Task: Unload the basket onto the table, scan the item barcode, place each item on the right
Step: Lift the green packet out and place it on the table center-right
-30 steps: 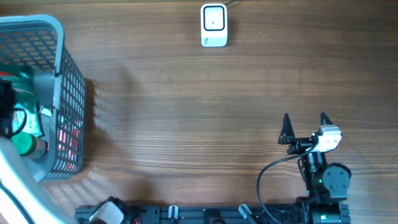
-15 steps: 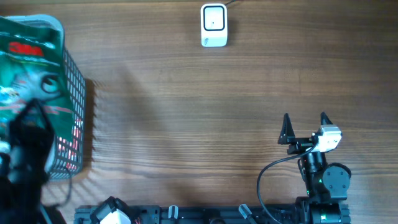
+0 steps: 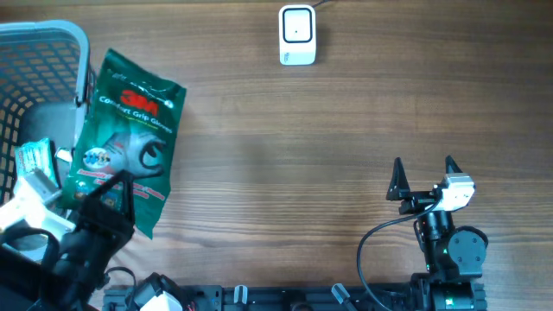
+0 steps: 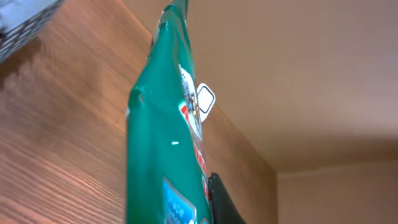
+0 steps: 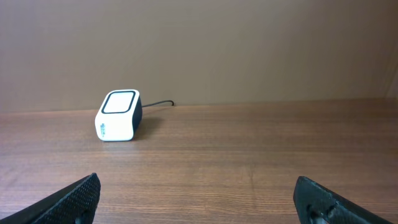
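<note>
Care lies in carrying the green 3M glove packet [image 3: 130, 130], pinched at its near edge by the left gripper [image 3: 114, 188] just right of the basket [image 3: 83, 60], to the far white scanner [image 3: 297, 34] with its barcode face turned toward it, while the right gripper [image 3: 423, 173] sits spread.

Seen from above, a table [image 3: 311, 130] has a scanner [image 3: 297, 34] at its far edge, near the middle. A basket [image 3: 82, 52] sits at the far left, with small items inside. Just right of the basket – overlapping its right wall – a glove packet [image 3: 130, 121] runs lengthwise, its near end in the left gripper [image 3: 117, 194]. The right gripper [image 3: 423, 177] sits near right, well apart, facing the scanner.
</note>
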### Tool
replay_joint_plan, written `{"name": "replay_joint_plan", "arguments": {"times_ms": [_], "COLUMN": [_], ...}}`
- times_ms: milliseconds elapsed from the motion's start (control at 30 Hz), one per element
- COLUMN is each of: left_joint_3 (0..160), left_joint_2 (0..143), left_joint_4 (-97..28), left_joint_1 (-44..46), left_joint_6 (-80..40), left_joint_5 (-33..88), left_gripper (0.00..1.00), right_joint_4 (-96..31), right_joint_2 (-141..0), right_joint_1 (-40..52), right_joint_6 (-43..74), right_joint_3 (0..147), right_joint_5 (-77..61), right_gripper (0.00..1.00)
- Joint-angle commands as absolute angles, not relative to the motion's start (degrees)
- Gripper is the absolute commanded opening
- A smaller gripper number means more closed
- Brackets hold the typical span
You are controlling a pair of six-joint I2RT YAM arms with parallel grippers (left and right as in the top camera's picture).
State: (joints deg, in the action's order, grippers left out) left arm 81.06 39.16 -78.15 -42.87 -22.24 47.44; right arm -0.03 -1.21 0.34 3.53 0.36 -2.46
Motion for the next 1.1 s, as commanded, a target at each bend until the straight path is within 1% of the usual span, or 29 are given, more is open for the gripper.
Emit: {"name": "replay_joint_plan", "arguments": {"times_ms": [0, 133, 333, 467, 533, 600, 667, 767, 833, 967, 1067], "left_joint_3": [80.4, 77.0, 61.7, 53.8, 52.4, 52.2, 52.2, 52.2, 52.2, 52.2, 52.2], "left_joint_2": [39.3, 39.3, 39.7, 42.4, 44.9, 49.3, 54.7, 62.9, 68.2, 78.6, 84.6], "left_joint_4": [-77.3, -74.7, -63.2, -58.0, -55.1, -51.9, -47.9, -42.9, -40.5, -35.1, -29.6], "left_joint_1": [-42.9, -42.9, -42.4, -35.2, -28.9, -19.5, -8.2, 6.5, 13.5, 23.6, 28.6], "left_joint_6": [-12.1, -9.6, -9.4, -9.5, -12.3, -16.3, -20.7, -25.2, -26.5, -27.5, -27.5], "left_joint_5": [52.8, 55.0, 57.6, 55.0, 50.0, 43.7, 36.9, 24.8, 20.6, 22.0, 28.1], "left_gripper": [0.04, 0.04, 0.04, 0.04, 0.04, 0.04, 0.04, 0.04, 0.04, 0.04, 0.04], "right_joint_4": [0.2, 0.2, 0.2, 0.2, 0.2, 0.2, 0.2, 0.2, 0.2, 0.2, 0.2], "right_joint_2": [-0.9, -0.9, -0.9, -0.9, -0.9, -0.9, -0.9, -0.9, -0.9, -0.9, -0.9], "right_joint_1": [0.6, 0.6, 0.6, 0.6, 0.6, 0.6, 0.6, 0.6, 0.6, 0.6, 0.6], "right_joint_6": [3.0, 3.0, 3.0, 3.0, 3.0, 3.0, 3.0, 3.0, 3.0, 3.0, 3.0], "right_joint_3": [0.3, 0.3, 0.3, 0.3, 0.3, 0.3, 0.3, 0.3, 0.3, 0.3, 0.3], "right_joint_5": [-1.5, -1.5, -1.5, -1.5, -1.5, -1.5, -1.5, -1.5, -1.5, -1.5, -1.5], "right_gripper": [0.99, 1.00, 1.00, 1.00, 1.00, 1.00, 1.00, 1.00, 1.00, 1.00, 1.00]}}
